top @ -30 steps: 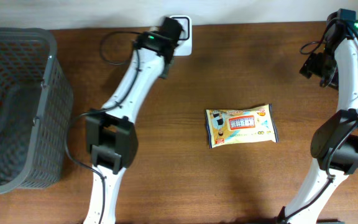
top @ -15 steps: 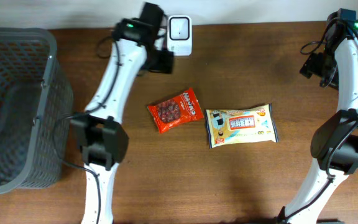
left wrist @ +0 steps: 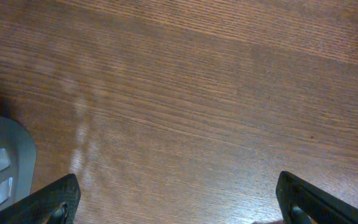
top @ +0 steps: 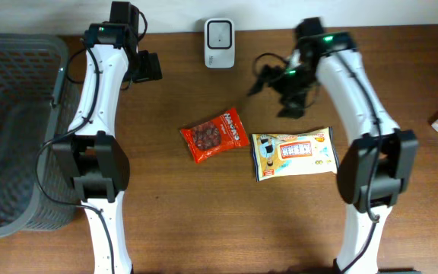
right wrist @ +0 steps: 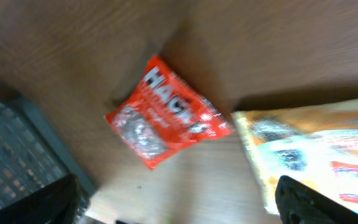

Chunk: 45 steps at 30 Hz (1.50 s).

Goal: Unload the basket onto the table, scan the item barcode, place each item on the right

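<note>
Alignment matters most now: the right gripper (right wrist: 179,204), jaws spread wide and empty, faces the glossy red plastic snack packet (right wrist: 166,113) lying flat mid-table, just left of the yellow printed wrapper packet (top: 293,154) and nearer than the small white barcode scanner (top: 219,33). It should come down square across the packet's short edge. The left gripper (left wrist: 179,202), equally wide and empty, hangs over bare wooden table (left wrist: 197,93) far left.

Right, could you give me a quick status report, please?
Left gripper open, empty. Right gripper open, empty. Red packet and yellow packet flat on table, unheld. Scanner unobstructed.
</note>
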Available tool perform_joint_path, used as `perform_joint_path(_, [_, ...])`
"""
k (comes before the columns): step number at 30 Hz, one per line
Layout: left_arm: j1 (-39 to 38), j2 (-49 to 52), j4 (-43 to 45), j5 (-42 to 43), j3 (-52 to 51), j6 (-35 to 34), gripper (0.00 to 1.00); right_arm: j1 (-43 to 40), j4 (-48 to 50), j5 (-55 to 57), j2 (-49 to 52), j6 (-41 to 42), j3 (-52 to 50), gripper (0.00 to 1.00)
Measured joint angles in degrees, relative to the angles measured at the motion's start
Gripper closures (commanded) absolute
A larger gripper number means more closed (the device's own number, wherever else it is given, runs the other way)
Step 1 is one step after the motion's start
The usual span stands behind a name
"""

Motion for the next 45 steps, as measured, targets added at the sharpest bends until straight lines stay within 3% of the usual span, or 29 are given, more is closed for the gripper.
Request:
perform_joint_path(3, [0.0, 0.0, 0.1, 0.0, 0.0, -0.2, 0.01, 8.6, 4.9, 1.9, 0.3, 19.9, -2.5, 0.01])
perform_joint_path(5, [0.0, 0.0, 0.1, 0.0, 0.0, -0.2, 0.01, 13.6, 9.9, 2.3, 1.4, 28.6, -3.5, 0.01])
perform_joint_path(9, [0.0, 0.0, 0.1, 0.0, 0.0, -0.2, 0.01, 19.7, 10.0, 5.6, 5.9, 45.0, -3.7, 0.01])
perform_joint_path(13, [0.0, 0.0, 0.1, 0.0, 0.0, -0.4, 0.01, 19.7, 10.0, 11.6, 8.0, 49.9, -3.7, 0.01])
perform_joint_path(14, [0.0, 0.0, 0.1, 0.0, 0.0, -0.4, 0.01, 19.7, 10.0, 12.2, 9.3, 50.2, -3.7, 0.04])
perform_joint_path(16, [0.0, 0.0, 0.1, 0.0, 0.0, -0.4, 0.01, 19.7, 10.3, 12.3, 10.4, 49.8, -3.7, 0.19])
perform_joint_path(19, [0.0, 0.0, 0.1, 0.0, 0.0, -0.4, 0.01, 19.7, 10.6, 16.2, 10.4, 43.7, -3.7, 0.45])
perform_joint_path(20, [0.0, 0.0, 0.1, 0.0, 0.0, -0.4, 0.01, 19.7, 10.5, 17.5, 10.4, 41.2, -3.7, 0.46])
perform_joint_path(22, [0.0, 0.0, 0.1, 0.0, 0.0, -0.4, 0.01, 19.7, 10.3, 19.7, 10.4, 34.1, -3.7, 0.70])
perform_joint_path(25, [0.0, 0.0, 0.1, 0.0, 0.0, -0.4, 0.01, 18.6, 9.6, 20.3, 10.0, 26.2, -2.7, 0.93])
perform_joint_path(31, [0.0, 0.0, 0.1, 0.0, 0.0, -0.4, 0.01, 13.0, 10.8, 24.4, 12.8, -4.9, 12.5, 0.96])
perform_joint_path(34, [0.0, 0.0, 0.0, 0.0, 0.0, -0.4, 0.01, 12.2, 24.7, 25.9, 12.8, -19.3, 18.2, 0.96])
perform_joint_path(38, [0.0, 0.0, 0.2, 0.0, -0.1, -0.4, 0.01, 12.2, 43.3, 31.6, 13.0, -24.2, 18.1, 0.96])
perform_joint_path(45, [0.0, 0.0, 0.2, 0.0, -0.1, -0.4, 0.01, 12.2, 54.2, 35.7, 20.5, -24.7, 18.1, 0.96])
